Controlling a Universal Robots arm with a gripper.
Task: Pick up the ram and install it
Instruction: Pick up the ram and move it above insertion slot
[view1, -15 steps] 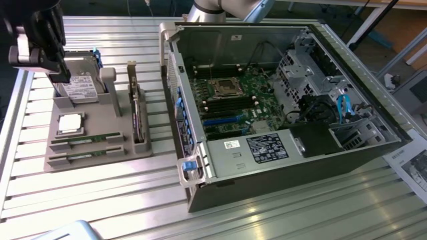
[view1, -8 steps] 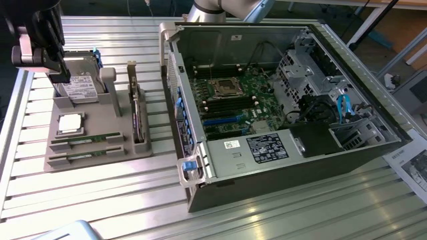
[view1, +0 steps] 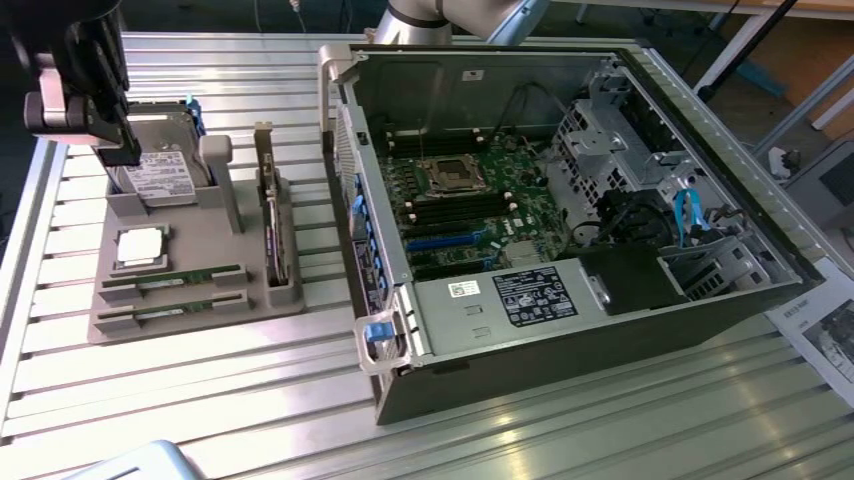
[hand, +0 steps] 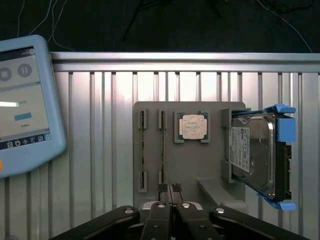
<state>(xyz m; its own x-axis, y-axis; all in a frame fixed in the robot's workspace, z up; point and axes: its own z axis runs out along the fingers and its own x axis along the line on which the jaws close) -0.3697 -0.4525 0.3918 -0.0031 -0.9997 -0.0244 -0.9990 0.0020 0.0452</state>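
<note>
Tool (hand: 170, 190): fingers pressed together, holding nothing, above the gray tray (hand: 200, 165).
Ram (hand: 162, 150): lying in its tray slot.

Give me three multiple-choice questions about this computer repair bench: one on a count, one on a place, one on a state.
1. How many long thin green ram sticks are in view?
A) one B) two C) four
2. Where do they lie?
A) in slots of the grey plastic holder tray B) stacked on each other C) standing on end
3. The black metal claw is:
A) wide open B) shut and empty C) shut on a ram stick

Answers:
1 B, two parallel sticks show.
2 A, each lies in its own slot, beside the square silver CPU chip.
3 B, its fingertips meet with nothing between them.
</note>
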